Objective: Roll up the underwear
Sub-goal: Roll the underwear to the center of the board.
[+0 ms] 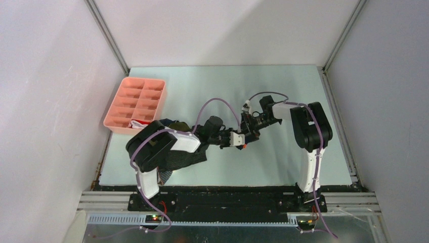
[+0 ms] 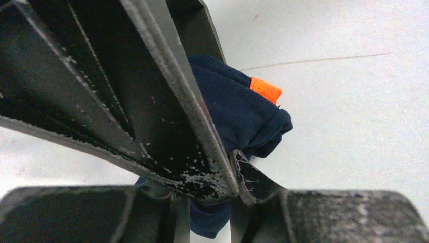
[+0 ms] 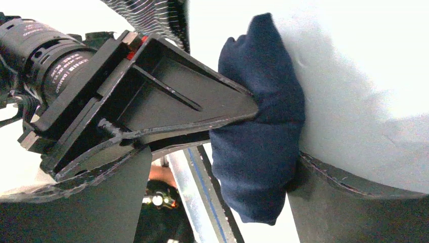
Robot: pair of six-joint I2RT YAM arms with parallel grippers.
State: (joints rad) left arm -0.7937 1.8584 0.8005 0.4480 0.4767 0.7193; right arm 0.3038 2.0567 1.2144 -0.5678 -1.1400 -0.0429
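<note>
White walls (image 1: pixel 50 76) close in a pale grey-green counter (image 1: pixel 283 167). Near its middle, between the two arms, is the navy underwear (image 2: pixel 238 109), bunched into a thick, soft wad with one bright orange band showing. The left end effector (image 2: pixel 210 212) pinches the wad between its narrowed fingers. The right end effector (image 3: pixel 225 154) has its jaws spread wide, and the cloth touches only one finger. Striped dark grey underwear (image 1: pixel 184 159) lies under the left arm. A pink compartment tray (image 1: pixel 144 79) sits at the far left, with red-and-white underwear (image 1: pixel 139 123) at its near end.
</note>
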